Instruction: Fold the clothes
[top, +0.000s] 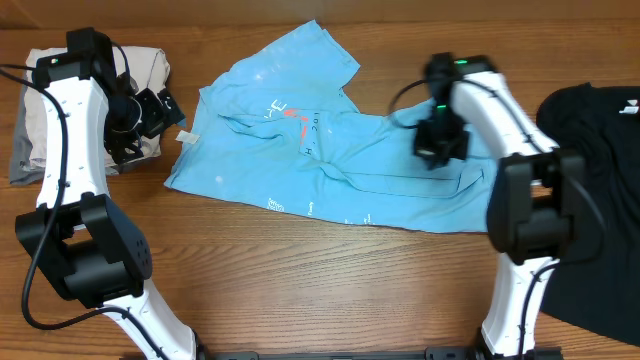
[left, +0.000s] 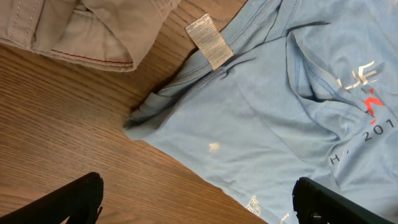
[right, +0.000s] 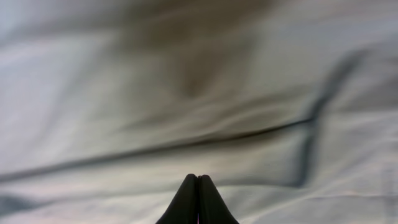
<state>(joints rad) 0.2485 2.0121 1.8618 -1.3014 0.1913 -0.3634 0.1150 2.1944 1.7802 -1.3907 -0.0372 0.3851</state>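
The clothes, a light blue T-shirt (top: 330, 150), lie crumpled across the middle of the wooden table, with lettering (top: 295, 115) facing up. My left gripper (top: 165, 108) hovers open just off the shirt's left edge, beside the collar. In the left wrist view its fingers (left: 78, 199) stand wide apart over bare wood and the shirt (left: 267, 118), whose white label (left: 210, 40) sticks out. My right gripper (top: 440, 145) is over the shirt's right part. In the right wrist view the right gripper (right: 198, 177) is shut tip to tip above the cloth (right: 186, 93), with no fabric seen between the tips.
A beige garment (top: 60, 90) lies bunched at the back left, close behind my left arm, also seen in the left wrist view (left: 81, 31). A black garment (top: 600, 200) covers the table's right side. Bare wood (top: 320, 290) runs along the front.
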